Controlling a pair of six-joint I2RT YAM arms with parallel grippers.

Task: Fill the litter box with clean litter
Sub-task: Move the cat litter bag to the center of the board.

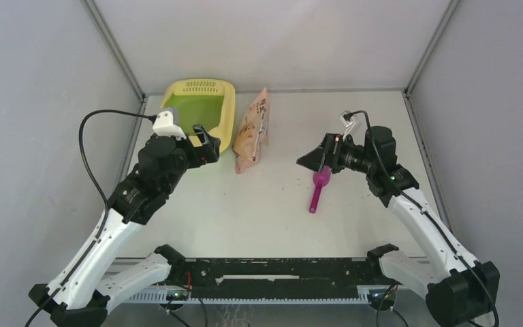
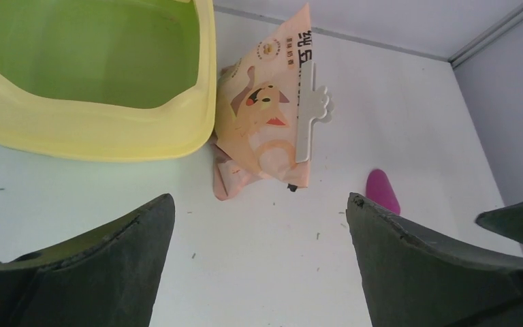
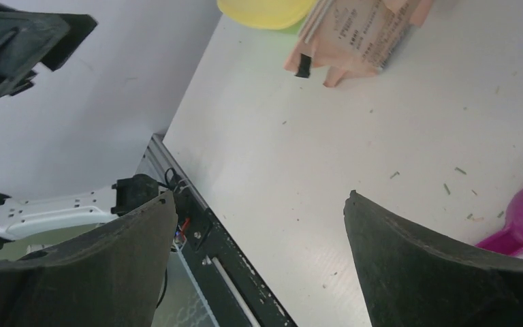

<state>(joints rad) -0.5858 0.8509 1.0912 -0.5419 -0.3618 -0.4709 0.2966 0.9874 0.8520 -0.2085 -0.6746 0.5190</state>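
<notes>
The pale yellow litter box (image 1: 229,112) showed a green floor and slotted far end; left hand (image 1: 208,144) and right hand (image 1: 311,162) gaped, released.

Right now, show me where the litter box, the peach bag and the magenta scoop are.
litter box (image 1: 228,114): top external view, on its yellow side wall nearest the bag.
peach bag (image 1: 252,133): top external view, middle of its printed face.
magenta scoop (image 1: 317,193): top external view, on its handle.

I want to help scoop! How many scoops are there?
1. The magenta scoop lies on the table, right of the peach bag, near the right tool. I see no others.
</notes>
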